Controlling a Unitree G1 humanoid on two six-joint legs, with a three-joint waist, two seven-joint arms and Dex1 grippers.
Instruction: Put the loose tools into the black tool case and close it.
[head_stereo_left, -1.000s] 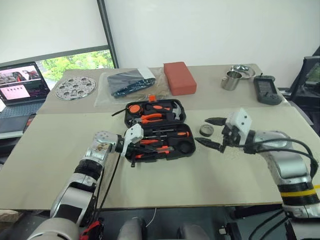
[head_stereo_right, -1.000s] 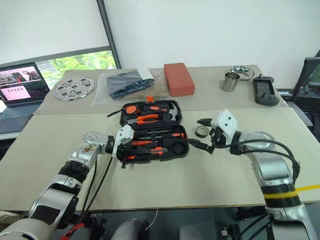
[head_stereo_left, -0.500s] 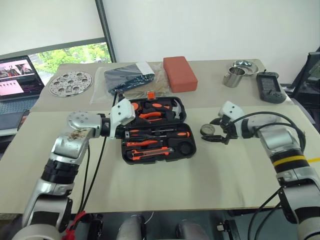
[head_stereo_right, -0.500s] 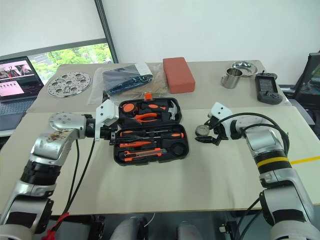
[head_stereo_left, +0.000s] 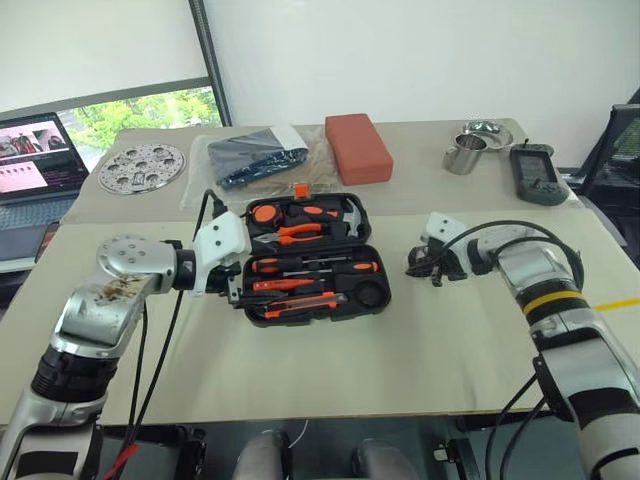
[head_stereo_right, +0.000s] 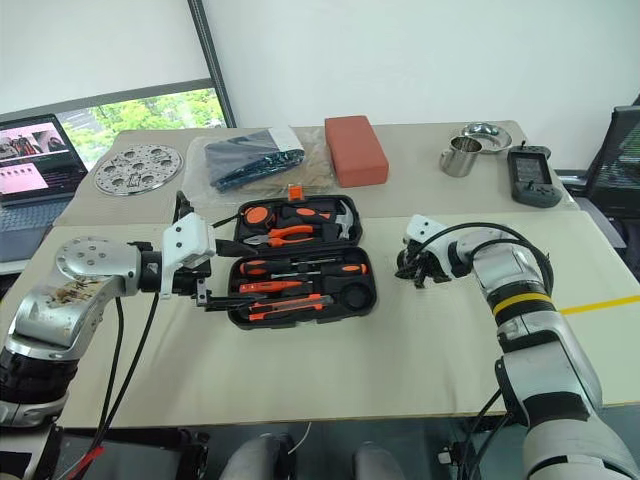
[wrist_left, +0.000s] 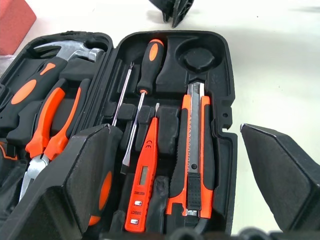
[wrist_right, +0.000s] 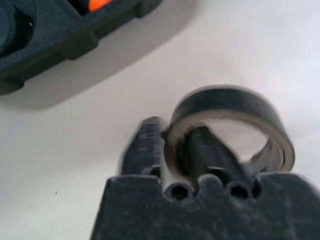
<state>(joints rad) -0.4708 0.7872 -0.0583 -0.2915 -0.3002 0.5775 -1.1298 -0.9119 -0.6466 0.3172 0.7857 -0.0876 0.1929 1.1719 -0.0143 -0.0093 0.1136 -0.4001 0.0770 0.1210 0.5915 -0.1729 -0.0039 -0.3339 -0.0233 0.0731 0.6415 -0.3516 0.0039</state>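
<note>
The black tool case (head_stereo_left: 383, 275) lies open mid-table. In its slots lie an orange-and-black utility knife (wrist_left: 194, 150), a slim orange tester screwdriver (wrist_left: 144, 170), an orange-and-black screwdriver (wrist_left: 147, 65), pliers (wrist_left: 50, 125) and a hammer (wrist_left: 70, 50). The round recess (wrist_left: 198, 56) is empty. My left gripper (head_stereo_left: 230, 287) hangs open beside the case's left edge, holding nothing. To the right of the case, my right gripper (head_stereo_left: 420, 266) is shut on a small dark round tape roll (wrist_right: 230, 102), one finger inside the ring and one outside, low over the table.
Along the back of the table stand a red block (head_stereo_left: 358, 148), a dark item in a clear bag (head_stereo_left: 255, 155), a perforated metal disc (head_stereo_left: 142, 167), a steel cup (head_stereo_left: 460, 158) and a handheld device (head_stereo_left: 535, 175). A laptop (head_stereo_left: 35, 150) sits far left.
My left gripper has opened and lifted back out of the case to its left edge. My right gripper, open before, has moved onto the tape roll and shut on it.
</note>
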